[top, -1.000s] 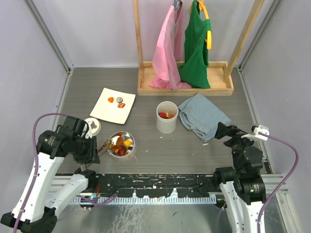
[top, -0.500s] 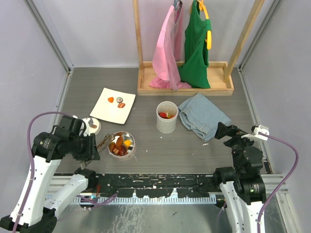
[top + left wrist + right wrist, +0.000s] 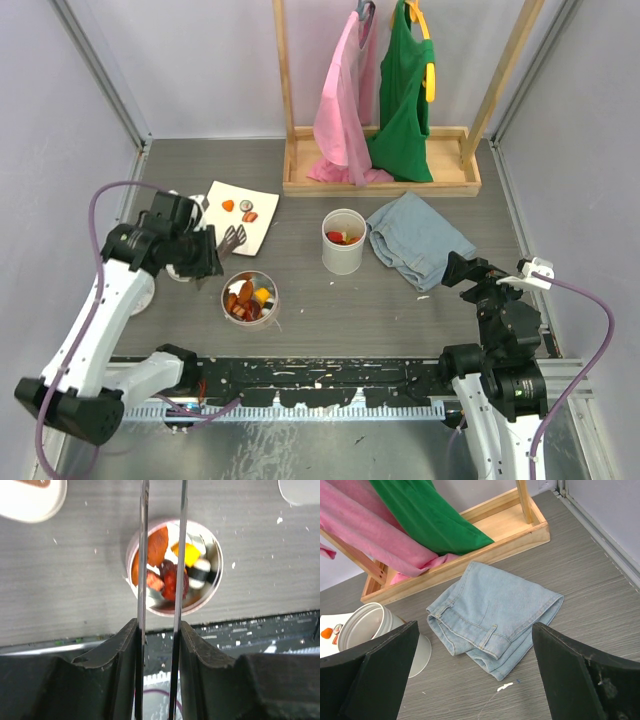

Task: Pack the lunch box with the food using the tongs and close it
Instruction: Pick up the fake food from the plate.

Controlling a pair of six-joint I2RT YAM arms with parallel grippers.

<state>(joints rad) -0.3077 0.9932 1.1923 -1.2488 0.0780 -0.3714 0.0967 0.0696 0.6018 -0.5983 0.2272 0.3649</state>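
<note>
Tongs [image 3: 143, 555] are clamped in the left gripper [image 3: 159, 630]. Its fingers [image 3: 117, 650] are partly closed on the two thin arms near the joined end. The arms stand a little apart in the wrist view, and nothing shows between them there. The tips run off the top of that view, so whether they carry anything cannot be told from it.

In the top view the tongs' long axis points up and to the right from the gripper. The tips sit over the lower left part of the white plate [image 3: 252, 230].

Three pieces of food [image 3: 247, 208] lie on the plate, up and to the right of the tips and roughly along the line of the tongs. The round lunch box [image 3: 207, 601] sits below the tongs near the front edge of the table. It already holds orange, red and dark pieces [image 3: 170, 577].

The right gripper [image 3: 475, 630] is at the lower right of the top view. Its fingers are spread wide and hold nothing, with folded jeans [image 3: 490, 610] in front of it.

Judgement: the left arm is much the nearer to the plate. The coming move looks like a short reach forward along the tongs' own axis to straddle a piece.
</note>
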